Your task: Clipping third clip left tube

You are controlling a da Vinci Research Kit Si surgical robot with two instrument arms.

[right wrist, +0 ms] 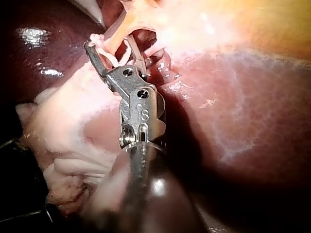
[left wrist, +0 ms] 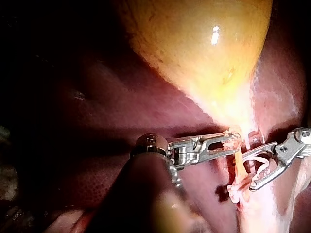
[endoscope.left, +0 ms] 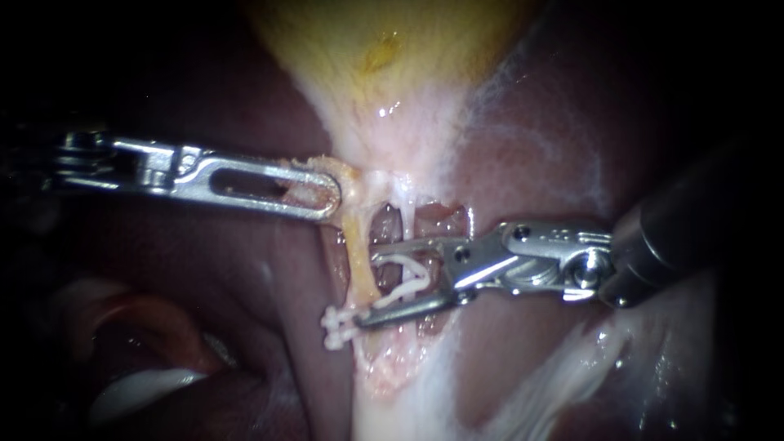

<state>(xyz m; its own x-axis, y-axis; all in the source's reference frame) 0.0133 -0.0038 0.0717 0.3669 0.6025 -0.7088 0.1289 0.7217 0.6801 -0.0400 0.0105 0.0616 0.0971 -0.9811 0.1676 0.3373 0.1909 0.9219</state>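
Observation:
The left tube (endoscope.left: 358, 253) is a yellowish strand that runs down from the gallbladder (endoscope.left: 384, 49). Two white clips (endoscope.left: 335, 331) sit side by side on its lower part. My right instrument (endoscope.left: 367, 286) comes in from the right with its jaws standing apart, an open white clip (endoscope.left: 406, 278) seated between them. The upper jaw's tip reaches the tube above the two clips, and the lower jaw's tip overlaps them. My left instrument (endoscope.left: 322, 192) has its slotted jaws shut on tissue at the gallbladder's neck, and pulls it to the left. The left wrist view shows both the left instrument (left wrist: 233, 141) and the right instrument (left wrist: 247, 171).
Dark red liver (endoscope.left: 539, 155) surrounds the site. A thinner pale strand (endoscope.left: 406, 216) runs to the right of the left tube, above the right instrument's upper jaw. Pale fatty tissue (endoscope.left: 408, 400) lies below the clips. The right instrument (right wrist: 109, 48) shows in its wrist view over whitish tissue (right wrist: 63, 131).

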